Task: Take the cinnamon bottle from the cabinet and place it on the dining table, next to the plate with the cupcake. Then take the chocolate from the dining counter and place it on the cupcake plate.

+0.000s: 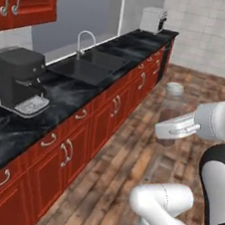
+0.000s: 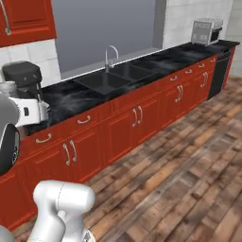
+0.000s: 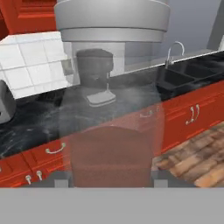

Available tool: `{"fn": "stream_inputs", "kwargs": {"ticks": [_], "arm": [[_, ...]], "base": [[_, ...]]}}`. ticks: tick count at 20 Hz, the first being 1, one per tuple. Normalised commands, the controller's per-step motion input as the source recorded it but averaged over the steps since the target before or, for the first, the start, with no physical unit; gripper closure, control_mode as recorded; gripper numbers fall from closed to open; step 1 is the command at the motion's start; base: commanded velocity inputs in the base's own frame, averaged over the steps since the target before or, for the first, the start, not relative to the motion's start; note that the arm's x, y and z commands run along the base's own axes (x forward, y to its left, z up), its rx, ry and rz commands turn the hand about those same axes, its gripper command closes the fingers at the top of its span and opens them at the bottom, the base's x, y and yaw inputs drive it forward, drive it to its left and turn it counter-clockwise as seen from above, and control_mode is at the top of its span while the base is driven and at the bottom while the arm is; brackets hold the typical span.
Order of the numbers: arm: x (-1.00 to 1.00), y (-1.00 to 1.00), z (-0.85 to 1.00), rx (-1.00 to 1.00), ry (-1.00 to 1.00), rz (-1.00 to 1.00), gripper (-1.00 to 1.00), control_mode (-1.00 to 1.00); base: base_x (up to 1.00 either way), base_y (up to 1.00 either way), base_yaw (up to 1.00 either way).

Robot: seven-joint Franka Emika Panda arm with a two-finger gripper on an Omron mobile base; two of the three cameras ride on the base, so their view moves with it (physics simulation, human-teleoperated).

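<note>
While the two-finger gripper (image 1: 168,129) is clamped on the small clear cinnamon bottle with reddish-brown contents and pale grey screw cap (image 1: 171,114), the bottle rides upright in mid-air over the brown plank floor (image 1: 125,186), off the front edge of the black marble worktop (image 1: 61,95). The grip looks low on the glass, so a sharp swing could tip it loose. A wide turn might also clip the red drawer fronts (image 1: 103,121).

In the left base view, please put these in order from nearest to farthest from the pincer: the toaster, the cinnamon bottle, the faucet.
1. Cinnamon bottle: held upright in the pincer, over the wooden floor.
2. Faucet: to the left, behind the sink.
3. Toaster: at the counter's far end.
</note>
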Motion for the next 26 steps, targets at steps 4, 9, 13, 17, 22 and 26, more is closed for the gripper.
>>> {"fn": "stream_inputs", "kwargs": {"ticks": [4, 9, 13, 17, 22, 26], "arm": [[0.00, 0.00, 0.00, 0.00, 0.00, 0.00, 1.00, 1.00], [0.00, 0.00, 0.00, 0.00, 0.00, 0.00, 1.00, 1.00], [0.00, 0.00, 0.00, 0.00, 0.00, 0.00, 1.00, 1.00], [0.00, 0.00, 0.00, 0.00, 0.00, 0.00, 1.00, 1.00], [0.00, 0.00, 0.00, 0.00, 0.00, 0.00, 1.00, 1.00], [0.00, 0.00, 0.00, 0.00, 0.00, 0.00, 1.00, 1.00]], "base": [[0.00, -0.79, -0.66], [0.00, -0.80, -0.65], [0.00, -0.80, -0.63], [0.30, -0.75, -0.54], [0.52, -0.82, -0.43], [0.67, -0.94, -0.38]]}}
